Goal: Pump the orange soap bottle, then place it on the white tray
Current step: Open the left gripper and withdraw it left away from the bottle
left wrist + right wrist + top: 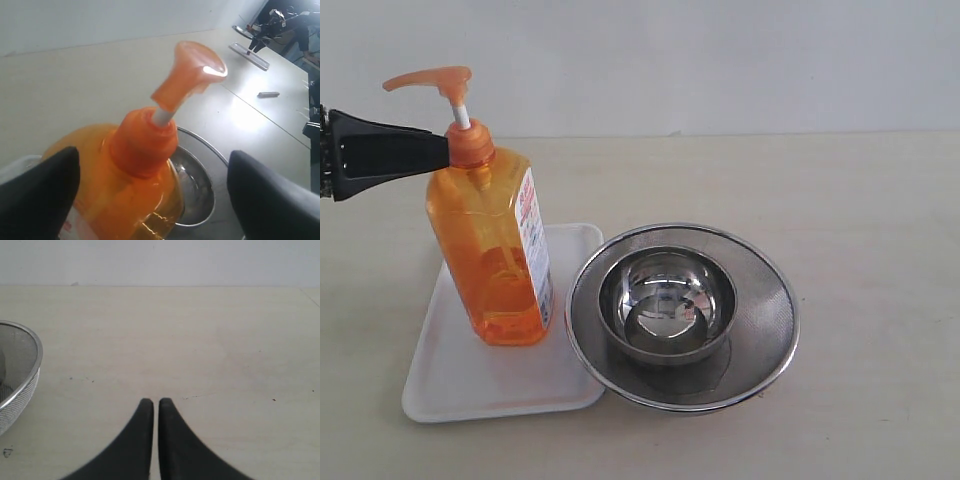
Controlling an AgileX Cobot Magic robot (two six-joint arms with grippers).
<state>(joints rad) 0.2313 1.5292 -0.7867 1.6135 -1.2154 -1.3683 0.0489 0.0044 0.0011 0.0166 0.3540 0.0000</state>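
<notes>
Tall translucent orange soap bottle upright on the flat white rectangular tray, left claw spread wide at its neck.
The claw's black fingers flank the orange collar, with a gap visible on one side. A round steel mesh strainer holding a steel bowl sits just beside the tray. The right claw is over bare beige counter, nearly closed and holding nothing.

You see the left gripper only in part: the picture's left edge cuts it off. The bottle hides part of the tray, and its label is too small to read. The right wrist view crops the strainer.
</notes>
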